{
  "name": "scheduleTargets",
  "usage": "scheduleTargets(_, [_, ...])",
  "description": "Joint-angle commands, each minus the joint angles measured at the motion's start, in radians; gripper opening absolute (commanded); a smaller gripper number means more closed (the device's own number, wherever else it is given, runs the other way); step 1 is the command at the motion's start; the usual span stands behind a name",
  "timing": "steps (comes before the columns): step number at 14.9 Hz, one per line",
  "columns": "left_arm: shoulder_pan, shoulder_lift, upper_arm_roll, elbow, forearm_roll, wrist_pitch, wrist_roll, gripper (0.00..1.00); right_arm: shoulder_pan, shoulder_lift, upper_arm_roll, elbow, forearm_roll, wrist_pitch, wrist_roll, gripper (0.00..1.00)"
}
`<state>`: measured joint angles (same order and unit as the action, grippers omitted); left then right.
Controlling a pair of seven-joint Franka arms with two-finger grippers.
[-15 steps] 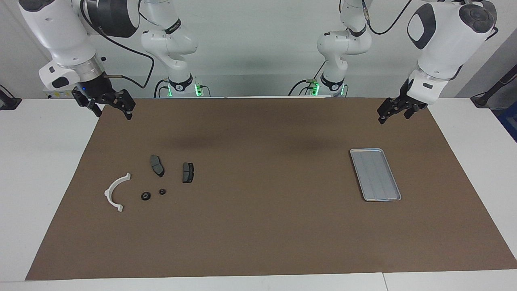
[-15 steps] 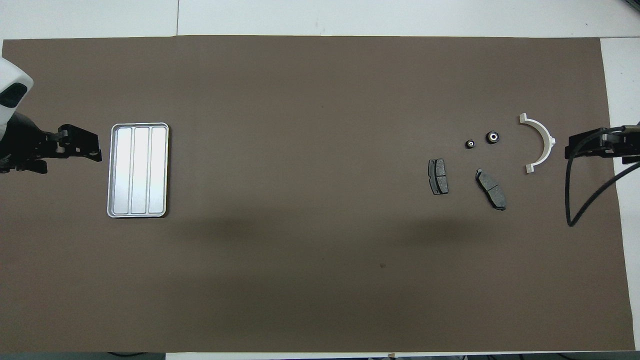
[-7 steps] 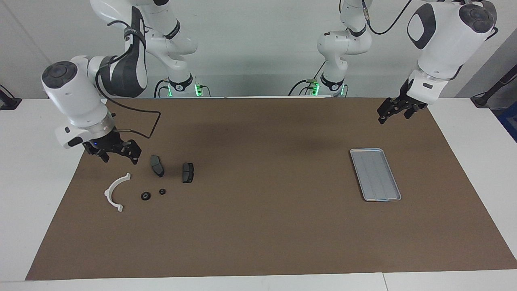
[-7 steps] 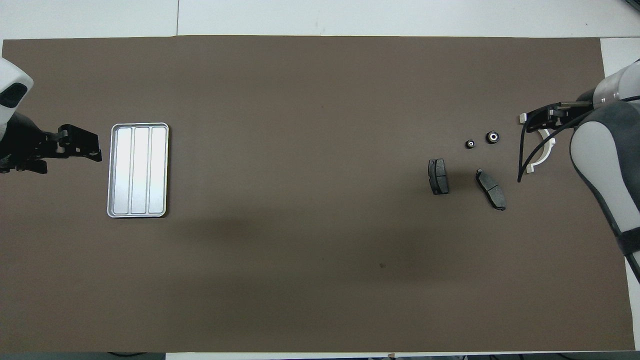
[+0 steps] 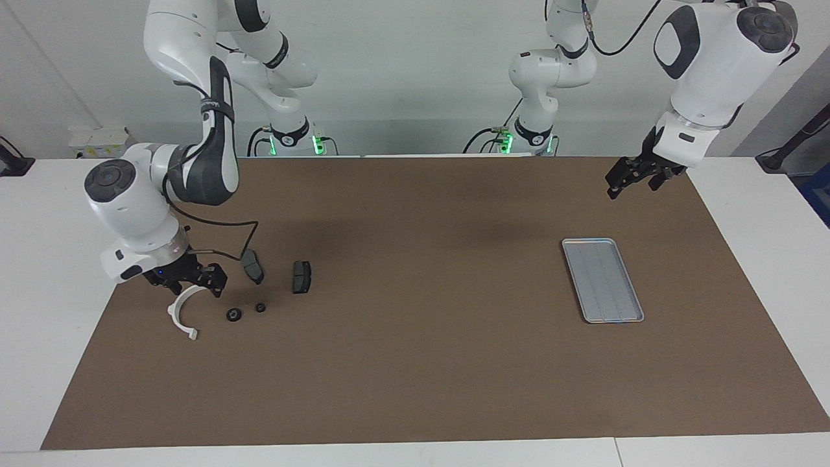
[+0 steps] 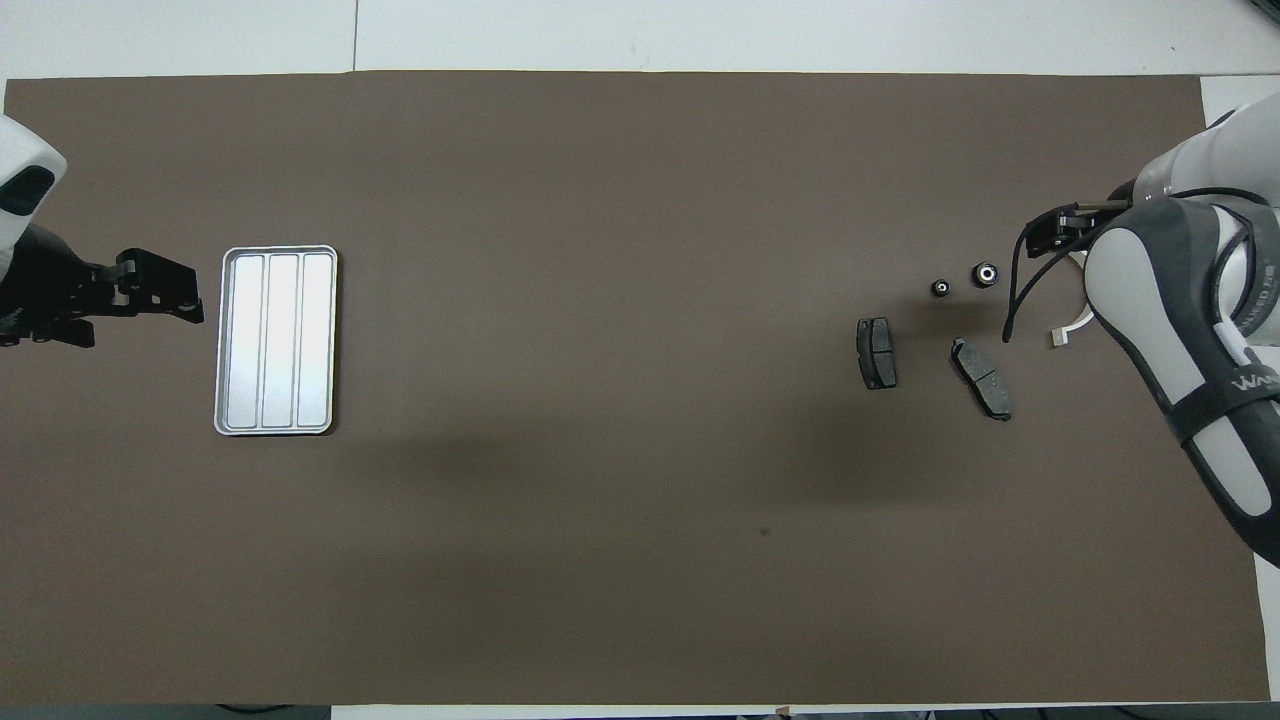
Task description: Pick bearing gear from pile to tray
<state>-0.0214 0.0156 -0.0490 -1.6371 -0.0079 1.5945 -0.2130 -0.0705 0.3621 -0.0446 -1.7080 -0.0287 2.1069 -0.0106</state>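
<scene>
The approach is underway. The right end effector (image 5: pixel 187 283), spread and empty, is hovering low over the white bracket (image 5: pixel 178 318) in the pile. The two black bearing gears (image 5: pixel 234 314) are lying on the surface just beside it. Next it likely needs centring over one gear, then lowering. The tray (image 5: pixel 603 279) is sitting well apart, toward the left arm's end. There the left end effector (image 5: pixel 628 180), also spread, is waiting.

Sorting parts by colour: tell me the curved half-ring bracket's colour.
White; the curved half-ring bracket shows best in the facing view.
</scene>
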Motion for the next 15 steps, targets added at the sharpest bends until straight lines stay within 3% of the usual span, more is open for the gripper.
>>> scheduleTargets(1, [0.005,-0.02,-0.003,-0.024,0.014,0.015,0.009,1.0,-0.015,0.032,0.015,0.019,0.007,0.031,-0.023,0.92])
scheduleTargets(15, [0.005,-0.02,-0.003,-0.024,0.014,0.015,0.009,1.0,0.021,0.123,0.022,0.013,0.026,0.127,-0.02,0.92])
